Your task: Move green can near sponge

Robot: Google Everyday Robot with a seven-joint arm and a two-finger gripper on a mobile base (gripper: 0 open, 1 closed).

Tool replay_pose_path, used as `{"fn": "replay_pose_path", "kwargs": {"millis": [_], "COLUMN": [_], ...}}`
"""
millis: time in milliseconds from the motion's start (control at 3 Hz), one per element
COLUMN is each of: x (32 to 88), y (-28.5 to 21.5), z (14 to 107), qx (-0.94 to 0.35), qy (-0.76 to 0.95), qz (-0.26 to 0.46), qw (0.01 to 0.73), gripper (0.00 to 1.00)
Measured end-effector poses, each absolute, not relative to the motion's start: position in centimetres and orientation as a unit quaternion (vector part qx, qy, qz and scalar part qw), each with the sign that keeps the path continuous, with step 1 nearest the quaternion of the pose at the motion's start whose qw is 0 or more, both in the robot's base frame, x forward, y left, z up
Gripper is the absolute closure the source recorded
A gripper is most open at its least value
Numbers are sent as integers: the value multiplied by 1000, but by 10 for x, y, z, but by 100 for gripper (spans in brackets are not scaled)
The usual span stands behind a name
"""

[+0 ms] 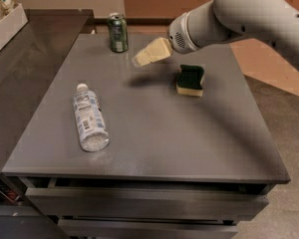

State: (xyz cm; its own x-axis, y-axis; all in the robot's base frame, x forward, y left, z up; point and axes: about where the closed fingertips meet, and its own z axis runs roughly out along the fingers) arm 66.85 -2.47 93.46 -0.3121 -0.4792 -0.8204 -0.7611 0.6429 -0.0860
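Note:
The green can (118,32) stands upright near the far left corner of the grey table (154,133). The sponge (190,80), dark green on top and yellow below, lies on the table right of centre. My gripper (139,59) hangs above the table between the two, a little right of and below the can and left of the sponge. It holds nothing. The white arm reaches in from the upper right.
A clear plastic water bottle (89,118) lies on its side at the left of the table. A darker counter (20,59) adjoins on the left, with a white box (5,19) at its far edge. Drawers run under the table's front edge.

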Motion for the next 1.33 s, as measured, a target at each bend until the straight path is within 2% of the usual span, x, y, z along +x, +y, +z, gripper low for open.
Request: {"fn": "replay_pose_path", "kwargs": {"millis": [333,1333], "x": [685,708], "y": [-17,-11], "z": [937,932], "qx": [-359,-295], "qy": [780,795], "qz": [172,138], "qw": [482,512], "gripper": [0,0]}}
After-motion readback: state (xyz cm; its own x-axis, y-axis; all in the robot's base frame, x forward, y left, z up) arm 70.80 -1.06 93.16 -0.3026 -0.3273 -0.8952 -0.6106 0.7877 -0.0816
